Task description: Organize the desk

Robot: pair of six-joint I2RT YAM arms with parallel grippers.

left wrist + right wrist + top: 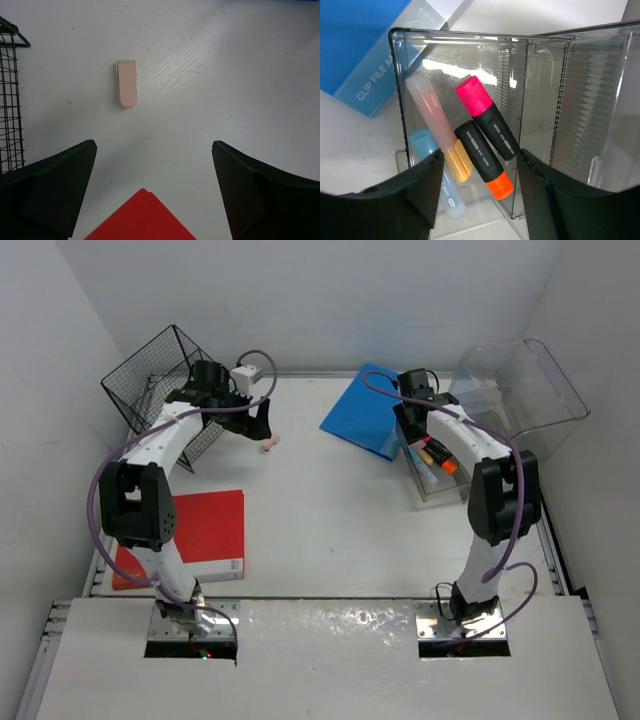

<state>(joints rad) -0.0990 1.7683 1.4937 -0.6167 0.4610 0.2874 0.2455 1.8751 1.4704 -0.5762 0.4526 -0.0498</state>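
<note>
Desk (330, 510) tidy-up: left claw squares up to a stray eraser

We see the white desk spread between the two arms, with clutter round its edges. On its far left part a pink eraser (127, 83) lies flat and alone, just right of the wire basket (160, 380). The left gripper (154, 147) hovers over that spot, fingers spread to their widest and holding nothing. From the wrist view the eraser sits just ahead of the fingertips and a little left of their midline. Its long axis runs along the line of reach, so we judge the jaws would close across its narrow width. The left arm is by far the nearer; the right works well apart, at the far right. There the right gripper (480, 155) hangs over a clear organizer tray (535, 75), jaws parted and gripping nothing. A pink-capped highlighter (487, 120) and an orange-capped highlighter (482, 162) lie inside the tray. Just left of it, a blue folder (365, 55) reads "CLIP FILE A", the rest cut off. White print on the black highlighter barrels is too small for us to read. A red folder (205, 530) lies at the near left.
</note>
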